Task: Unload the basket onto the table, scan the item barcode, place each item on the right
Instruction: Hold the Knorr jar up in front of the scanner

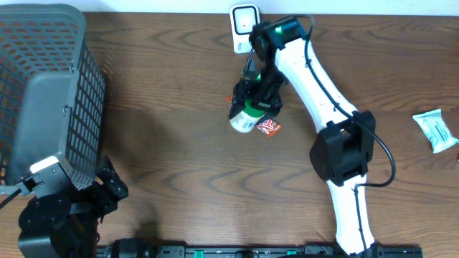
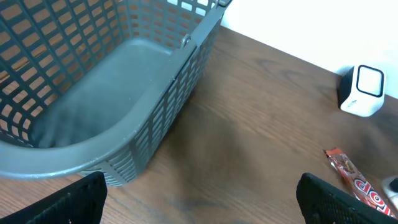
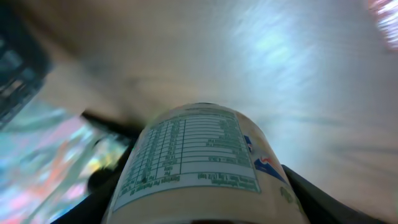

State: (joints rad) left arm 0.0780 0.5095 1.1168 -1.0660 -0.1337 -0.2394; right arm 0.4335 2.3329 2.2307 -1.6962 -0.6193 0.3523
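Bottle (image 1: 244,119), clamped in the right gripper (image 1: 256,97), hangs over the middle of the table, well in front of the scanner (image 1: 244,18), so presenting seems underway; next its barcode must face the scanner, while the left gripper (image 2: 202,202) idles, jaws wide apart.

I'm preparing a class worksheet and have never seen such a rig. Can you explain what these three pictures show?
This is a two-armed robot at a wooden table. One picture looks down from above; the other two come from a camera on each wrist. The right end effector grips a bottle, whose printed label shows in the lower middle of the right wrist view. The left end effector is open and empty, near a grey basket. Also on the table are a white scanner, a red packet and a teal packet.
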